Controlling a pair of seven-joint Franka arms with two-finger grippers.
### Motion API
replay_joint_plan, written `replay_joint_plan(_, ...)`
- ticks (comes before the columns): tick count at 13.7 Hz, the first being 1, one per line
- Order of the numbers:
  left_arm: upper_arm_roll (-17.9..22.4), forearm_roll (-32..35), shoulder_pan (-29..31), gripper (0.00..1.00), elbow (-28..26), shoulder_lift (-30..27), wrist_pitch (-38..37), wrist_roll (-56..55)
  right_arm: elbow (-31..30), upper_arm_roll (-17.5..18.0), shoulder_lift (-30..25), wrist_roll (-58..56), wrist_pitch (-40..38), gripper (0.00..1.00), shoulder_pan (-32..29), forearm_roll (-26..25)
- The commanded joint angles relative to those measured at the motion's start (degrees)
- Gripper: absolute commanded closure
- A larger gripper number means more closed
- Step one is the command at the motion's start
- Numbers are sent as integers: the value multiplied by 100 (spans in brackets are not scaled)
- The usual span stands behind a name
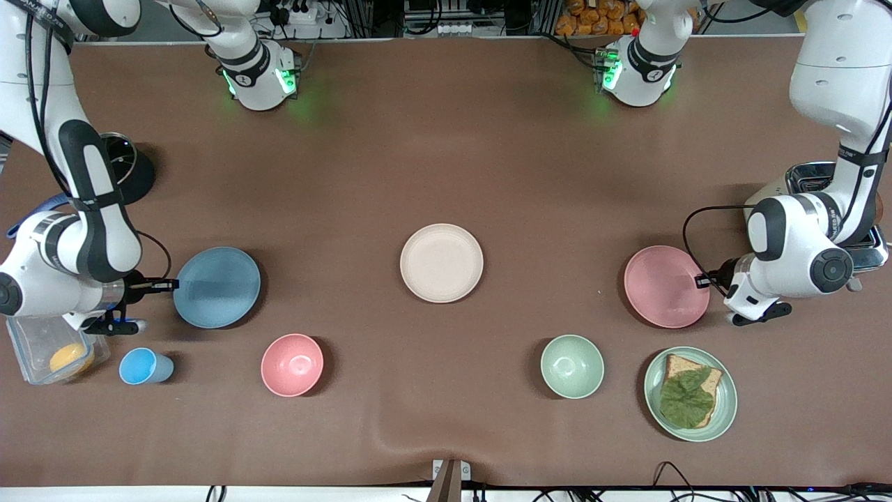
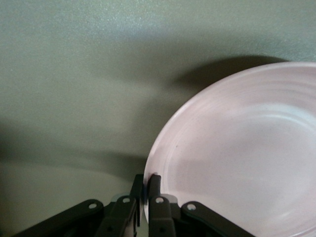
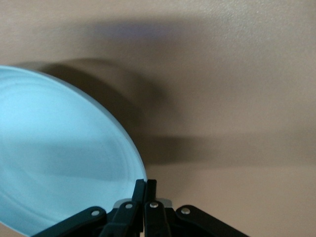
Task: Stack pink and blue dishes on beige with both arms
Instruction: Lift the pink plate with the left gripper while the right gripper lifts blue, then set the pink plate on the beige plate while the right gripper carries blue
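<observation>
Looking down from the front camera: brown surface (image 1: 446, 139) with three flat plates in a row across the middle. Beige plate (image 1: 442, 263) at centre, bare, well apart from the others. Blue plate (image 1: 217, 286) toward the right arm's end, pink plate (image 1: 666, 286) toward the left arm's end. Right gripper (image 1: 166, 284) at the blue plate's rim on the side away from the beige plate; left gripper (image 1: 702, 281) likewise at the pink plate's outer rim. Nearer the camera, in a second row: clear container (image 1: 42, 348) with something orange inside, small blue cup (image 1: 143, 366), pink bowl (image 1: 292, 364), pale green bowl (image 1: 572, 366), and green plate (image 1: 690, 394) carrying bread (image 1: 690, 374) topped with a lettuce leaf (image 1: 686, 399).

Left wrist view: pink plate (image 2: 237, 158) filling much of the picture, resting flat on the surface (image 2: 98, 74), a shadow beside its rim. Fingers (image 2: 154, 183) of the left gripper (image 2: 147, 185) closing on the rim, one on either side of it, almost together.

Right wrist view: blue plate (image 3: 59, 158) seen the same way, but edge lifted above the surface (image 3: 222, 74) with a dark shadow beneath. Fingers (image 3: 151, 190) of the right gripper (image 3: 144, 190) pressed tight on the thin rim.
</observation>
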Motion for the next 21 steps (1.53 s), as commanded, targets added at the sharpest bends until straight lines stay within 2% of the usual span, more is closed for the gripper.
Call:
replay_joint_plan(1, -15, 65, 28, 100, 10, -45, 67, 41, 182, -4, -155, -54, -389, 100, -59, 141)
replay_joint_plan(3, -24, 65, 27, 100, 1, -290, 6, 225, 182, -4, -331, -37, -616, 100, -42, 158)
replay_joint_plan(6, -76, 47, -42, 100, 36, -800, -415, 253, 322, -12, -674, -19, -1380, 100, -24, 465)
replay_joint_plan(10, -646, -145, -16, 100, 255, -1319, -1048, 191, 743, -39, -964, -89, -2408, 100, -156, 492)
replay_joint_plan(13, -981, -847, -43, 100, 528, -1320, -1313, -18, 1174, -39, -1035, -81, -3051, 100, -226, 483)
replay_joint_plan(15, -1402, -955, -43, 100, 528, -1320, -1313, -543, 1202, -13, -1018, -37, -3070, 100, -218, 545)
replay_joint_plan(17, -1858, -920, -86, 100, 537, -1259, -1313, -1290, 1210, -12, -1026, -19, -3175, 100, -200, 843)
replay_joint_plan(18, -2017, -885, -191, 100, 563, -1232, -1304, -1625, 1210, -12, -1026, -19, -3219, 100, -183, 861)
replay_joint_plan(21, -2054, -893, -936, 100, 712, -1022, -1252, -2224, 1210, -4, -1035, -10, -3263, 100, -183, 931)
